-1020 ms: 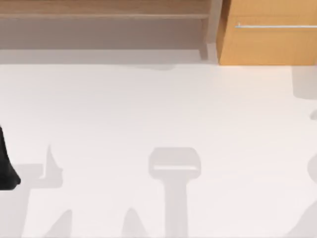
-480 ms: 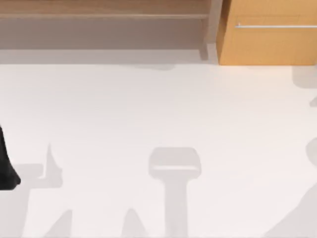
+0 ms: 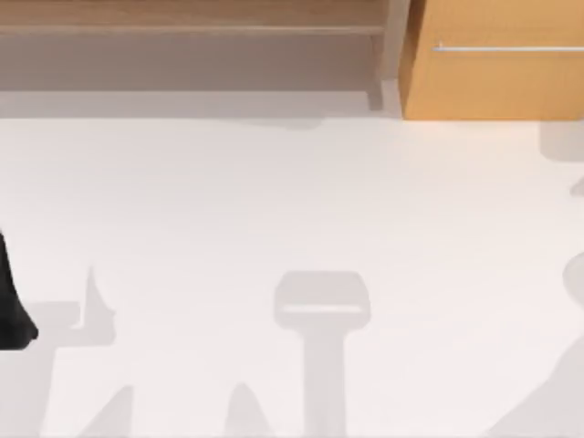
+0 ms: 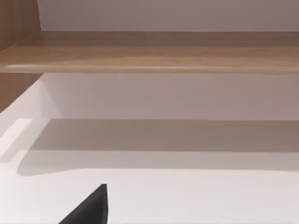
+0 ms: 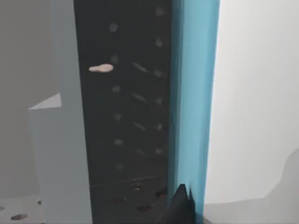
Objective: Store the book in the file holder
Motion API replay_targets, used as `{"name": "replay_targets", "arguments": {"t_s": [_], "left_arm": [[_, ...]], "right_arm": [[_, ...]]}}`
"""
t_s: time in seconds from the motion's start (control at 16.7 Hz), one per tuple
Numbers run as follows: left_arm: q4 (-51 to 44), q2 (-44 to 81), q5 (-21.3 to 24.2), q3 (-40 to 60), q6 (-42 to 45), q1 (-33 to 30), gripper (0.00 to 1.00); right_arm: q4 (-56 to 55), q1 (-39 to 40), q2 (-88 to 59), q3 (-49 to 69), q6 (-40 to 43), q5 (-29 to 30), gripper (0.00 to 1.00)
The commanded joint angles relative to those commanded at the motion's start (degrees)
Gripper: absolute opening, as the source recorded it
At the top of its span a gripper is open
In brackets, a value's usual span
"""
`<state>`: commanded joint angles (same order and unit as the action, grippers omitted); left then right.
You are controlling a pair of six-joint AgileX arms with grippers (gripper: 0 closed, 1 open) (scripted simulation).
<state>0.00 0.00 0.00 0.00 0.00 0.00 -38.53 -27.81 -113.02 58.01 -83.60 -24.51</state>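
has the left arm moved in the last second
No. In the top view the left arm sits at the table's left edge, same spot relative to the wooden shelf.

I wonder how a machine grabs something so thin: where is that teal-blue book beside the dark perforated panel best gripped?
Likely its near end: the thin teal-blue book runs lengthwise away from the right gripper, with the dark perforated panel close along one long side, so come endwise and pinch across its thickness. The left arm sits parked at the table's left edge.

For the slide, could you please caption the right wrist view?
Teal-blue book standing on edge against a dark perforated file holder, with a dark right gripper fingertip at the book's edge.
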Motion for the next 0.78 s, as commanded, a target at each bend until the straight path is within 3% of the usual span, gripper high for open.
{"name": "replay_targets", "arguments": {"t_s": [0.42,0.78], "left_arm": [[0.0,0.0,0.0,0.0,0.0,0.0,1.0],[0.0,0.0,0.0,0.0,0.0,0.0,1.0]], "right_arm": [[0.0,0.0,0.0,0.0,0.0,0.0,0.98],[0.0,0.0,0.0,0.0,0.0,0.0,1.0]]}}
